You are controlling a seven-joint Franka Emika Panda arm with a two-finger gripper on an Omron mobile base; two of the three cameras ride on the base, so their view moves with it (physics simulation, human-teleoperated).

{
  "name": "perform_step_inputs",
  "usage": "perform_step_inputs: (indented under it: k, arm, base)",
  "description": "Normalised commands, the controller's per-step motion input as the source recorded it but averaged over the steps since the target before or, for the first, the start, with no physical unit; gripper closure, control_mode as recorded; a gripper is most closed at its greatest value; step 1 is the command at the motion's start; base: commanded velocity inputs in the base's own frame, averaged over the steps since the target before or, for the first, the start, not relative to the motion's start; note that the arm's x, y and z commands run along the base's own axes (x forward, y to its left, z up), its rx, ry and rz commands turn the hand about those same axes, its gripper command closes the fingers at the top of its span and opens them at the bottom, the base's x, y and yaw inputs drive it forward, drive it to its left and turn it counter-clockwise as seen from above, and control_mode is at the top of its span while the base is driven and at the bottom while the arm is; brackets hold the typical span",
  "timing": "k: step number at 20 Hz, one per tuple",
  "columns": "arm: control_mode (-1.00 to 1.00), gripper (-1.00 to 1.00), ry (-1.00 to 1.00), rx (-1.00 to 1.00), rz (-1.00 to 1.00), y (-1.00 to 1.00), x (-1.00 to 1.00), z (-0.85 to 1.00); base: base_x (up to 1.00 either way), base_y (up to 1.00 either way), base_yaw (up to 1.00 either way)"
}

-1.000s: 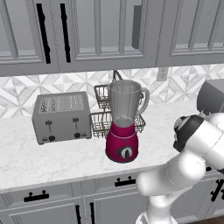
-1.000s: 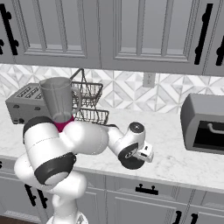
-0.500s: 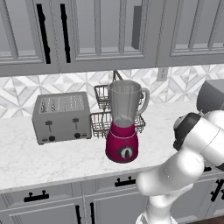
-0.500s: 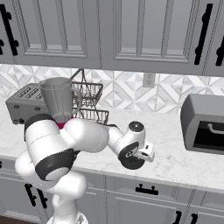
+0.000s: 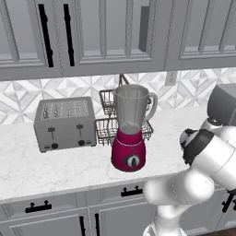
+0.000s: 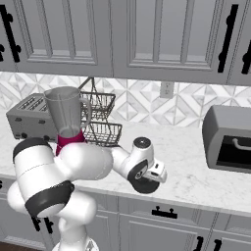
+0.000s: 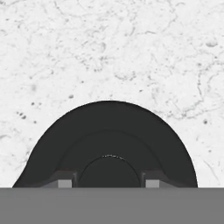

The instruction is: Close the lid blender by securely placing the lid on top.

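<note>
Pincer [image 7: 109, 180] down low over the dark lid [image 7: 109, 131] on the white worktop [image 7: 131, 52], near its front edge. Can't tell if gripping. Blender [image 5: 131, 129] open-topped, well apart.

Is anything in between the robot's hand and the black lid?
No, nothing visible. In the hand view the lid lies on the white counter right at the gripper, with its fingertips at the knob's sides. The blender jar stands open.

White marble counter [image 5: 55, 170] carries the silver toaster [image 5: 64, 123], wire basket [image 5: 109, 129], the blender [image 5: 130, 131], a dark grey appliance [image 6: 227, 139], and the lid [image 7: 109, 144].
</note>
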Motion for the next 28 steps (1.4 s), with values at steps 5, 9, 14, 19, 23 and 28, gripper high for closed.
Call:
perform_step_inputs:
  k: [5, 9, 14, 19, 23, 28]
  arm:
    - [-1.00, 1.00, 0.00, 0.00, 0.00, 0.13, -0.05, -0.08]
    - [-1.00, 1.00, 0.00, 0.00, 0.00, 0.00, 0.00, 0.00]
    - [-1.00, 1.00, -0.02, 0.00, 0.00, 0.00, -0.10, 0.55]
    - [-1.00, 1.00, -0.07, 0.00, 0.00, 0.00, -0.31, 0.99]
    - [-1.00, 1.00, -0.07, 0.00, 0.00, 0.11, -0.38, 0.94]
    - [-1.00, 1.00, -0.11, 0.02, 0.00, 0.20, -0.26, 0.97]
  base:
    - [0.00, 0.00, 0.00]
    - [0.00, 0.00, 0.00]
    - [0.00, 0.00, 0.00]
    - [0.00, 0.00, 0.00]
    - [0.00, 0.00, 0.00]
    - [0.00, 0.00, 0.00]
